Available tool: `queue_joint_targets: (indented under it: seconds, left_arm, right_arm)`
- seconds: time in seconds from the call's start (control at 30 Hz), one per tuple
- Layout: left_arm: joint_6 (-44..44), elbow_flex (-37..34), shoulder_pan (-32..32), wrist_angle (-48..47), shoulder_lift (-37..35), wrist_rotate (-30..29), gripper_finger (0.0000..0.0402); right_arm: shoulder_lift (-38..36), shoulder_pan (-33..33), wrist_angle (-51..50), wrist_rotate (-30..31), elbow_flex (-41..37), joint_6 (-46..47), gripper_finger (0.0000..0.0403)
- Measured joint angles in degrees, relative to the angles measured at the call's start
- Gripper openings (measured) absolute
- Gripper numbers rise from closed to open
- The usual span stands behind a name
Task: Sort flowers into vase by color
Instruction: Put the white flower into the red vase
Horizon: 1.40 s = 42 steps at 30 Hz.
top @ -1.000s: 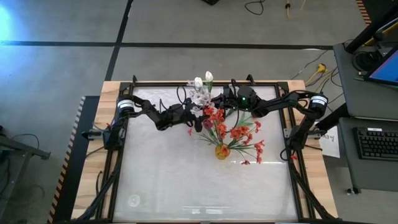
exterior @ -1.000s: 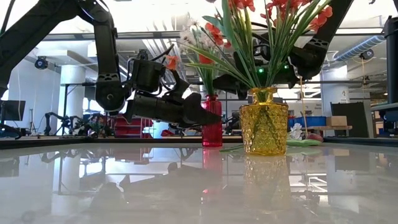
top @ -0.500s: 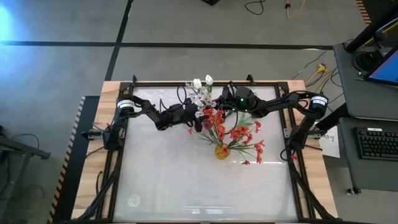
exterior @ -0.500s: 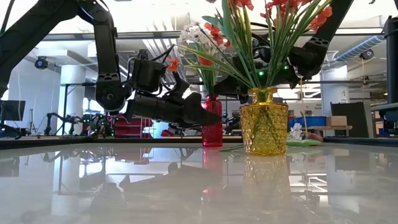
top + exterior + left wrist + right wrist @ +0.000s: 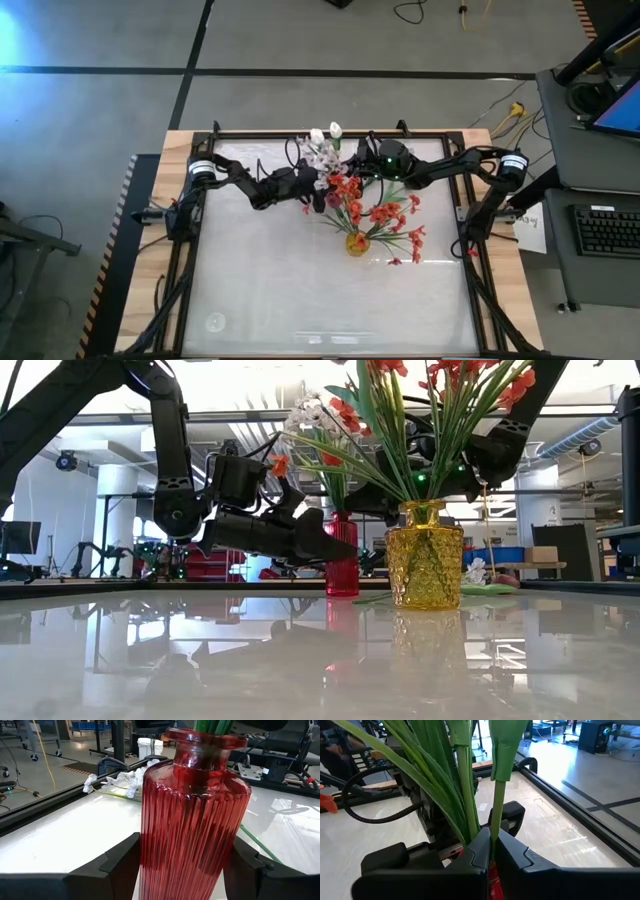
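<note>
Desk (image 5: 260,290): white glossy top in a dark frame, carrying two vases toward its far half.
Red vase (image 5: 192,825): ribbed red glass bottle with a narrow neck, standing upright near the far edge; green stems are rising out of its mouth.
Yellow vase (image 5: 425,555): dimpled amber glass vase, upright, nearer the desk's middle, just beside the red vase; it is holding red-orange blossom clusters (image 5: 385,215) on long green stems.
White flowers (image 5: 322,150): white tulips and small white blossom sprays, standing over the red vase.
Left tool (image 5: 182,865): reaching in from the left side, its two dark fingers (image 5: 117,862) are sitting on either side of the red vase's body, spread wide around it.
Right tool (image 5: 492,845): coming in from the right above the red vase, its fingers are pinching shut on one green flower stem (image 5: 499,785).
Loose flowers (image 5: 125,775): white blossoms are lying on the desk beyond the red vase.
</note>
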Motion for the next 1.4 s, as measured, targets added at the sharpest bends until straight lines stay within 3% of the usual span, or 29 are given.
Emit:
queue_joint_targets:
  seconds: [0.4, 0.6, 0.77, 1.1, 1.4]
  left_arm:
    - [0.1, 0.0, -0.2, -0.1, 0.0, 0.1, 0.0215]
    - [-0.6, 0.0, -0.1, -0.1, 0.0, 0.1, 0.0215]
    - [-0.6, 0.0, -0.1, -0.1, 0.0, 0.0, 0.0215]
    - [-0.2, 0.0, -0.1, -0.2, 0.0, -0.1, 0.0215]
    - [-0.2, 0.0, -0.1, -0.1, 0.0, -0.1, 0.0215]
  right_arm:
    - [-0.9, 0.0, -1.7, 0.3, 0.0, 1.0, 0.0136]
    - [-3.2, -0.1, -2.0, -0.2, 0.0, 2.1, 0.0161]
    - [-3.2, -0.1, -2.2, -0.1, 0.0, 2.3, 0.0137]
    - [-3.3, -0.1, -4.5, 1.0, 0.0, 0.0, 0.0017]
    - [-3.3, -0.1, -5.1, 1.3, 0.0, -2.6, 0.0012]
